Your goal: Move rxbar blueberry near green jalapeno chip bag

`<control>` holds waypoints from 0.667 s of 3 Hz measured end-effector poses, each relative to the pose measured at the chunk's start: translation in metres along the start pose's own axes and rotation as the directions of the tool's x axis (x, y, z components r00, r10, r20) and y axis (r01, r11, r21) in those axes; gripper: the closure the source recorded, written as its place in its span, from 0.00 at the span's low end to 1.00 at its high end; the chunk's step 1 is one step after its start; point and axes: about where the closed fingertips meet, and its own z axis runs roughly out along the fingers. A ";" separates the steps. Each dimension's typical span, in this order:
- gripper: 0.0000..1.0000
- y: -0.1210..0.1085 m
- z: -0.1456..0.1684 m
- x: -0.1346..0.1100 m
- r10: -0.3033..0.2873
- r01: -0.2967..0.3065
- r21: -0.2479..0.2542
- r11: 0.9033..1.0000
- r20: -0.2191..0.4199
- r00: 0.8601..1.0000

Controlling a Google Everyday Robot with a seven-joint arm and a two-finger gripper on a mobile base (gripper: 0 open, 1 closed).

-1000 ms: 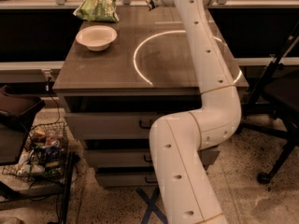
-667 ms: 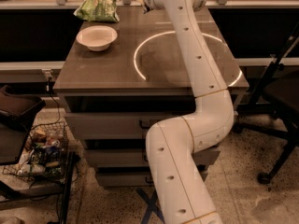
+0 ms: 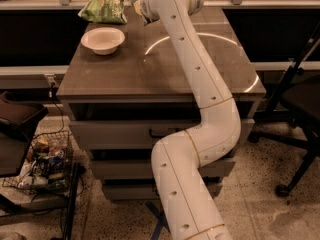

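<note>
The green jalapeno chip bag [image 3: 103,10] lies at the back left of the brown table [image 3: 120,74], just behind the white bowl [image 3: 103,39]. My white arm reaches over the table to its far edge. The gripper [image 3: 141,9] is at the end of the arm, just right of the chip bag and behind and to the right of the bowl; the wrist covers most of it. The rxbar blueberry is held in the gripper; a pale edge of it shows beside the wrist.
A pale ring of light [image 3: 200,49] lies on the table's right half. Drawers [image 3: 125,134] sit below the tabletop. A wire basket of items [image 3: 42,161] stands on the floor at left. An office chair [image 3: 300,104] stands at right.
The arm's end has swung left along the table's back edge, from near the middle toward the chip bag. The bowl and bag have not moved.
</note>
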 end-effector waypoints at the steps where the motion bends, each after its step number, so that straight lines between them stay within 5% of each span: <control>1: 1.00 0.002 0.013 -0.002 0.008 -0.008 -0.001 1.000 0.016 1.000; 2: 1.00 0.002 0.017 0.000 0.010 -0.010 -0.001 1.000 0.017 1.000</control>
